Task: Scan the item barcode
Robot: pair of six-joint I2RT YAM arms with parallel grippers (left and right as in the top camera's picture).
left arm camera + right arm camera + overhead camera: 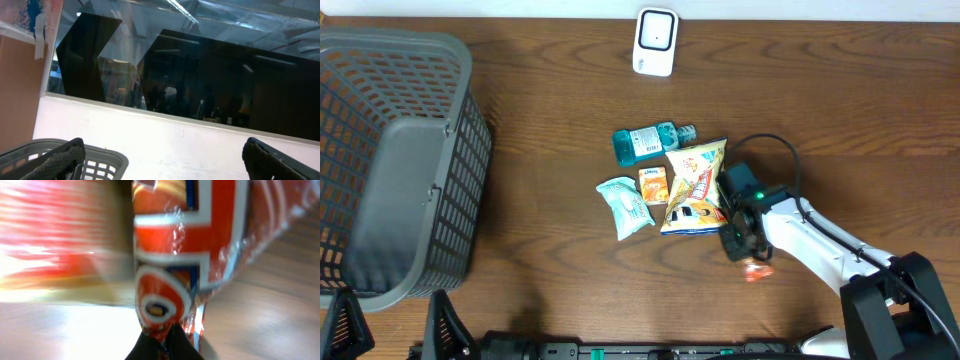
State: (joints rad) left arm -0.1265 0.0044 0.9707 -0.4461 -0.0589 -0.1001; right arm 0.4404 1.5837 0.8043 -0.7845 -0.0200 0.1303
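While the right tool (730,230) grips one bag (695,185), four items (653,185) lie beside

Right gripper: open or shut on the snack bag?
Shut on the snack bag. In the wrist view, the right gripper has its dark fingertips together, pinching the bag's edge with no gap showing.

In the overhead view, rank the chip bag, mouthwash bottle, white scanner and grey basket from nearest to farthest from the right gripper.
1. Chip bag, at the right gripper.
2. Mouthwash bottle, centre.
3. White scanner, top edge.
4. Grey basket, far left.
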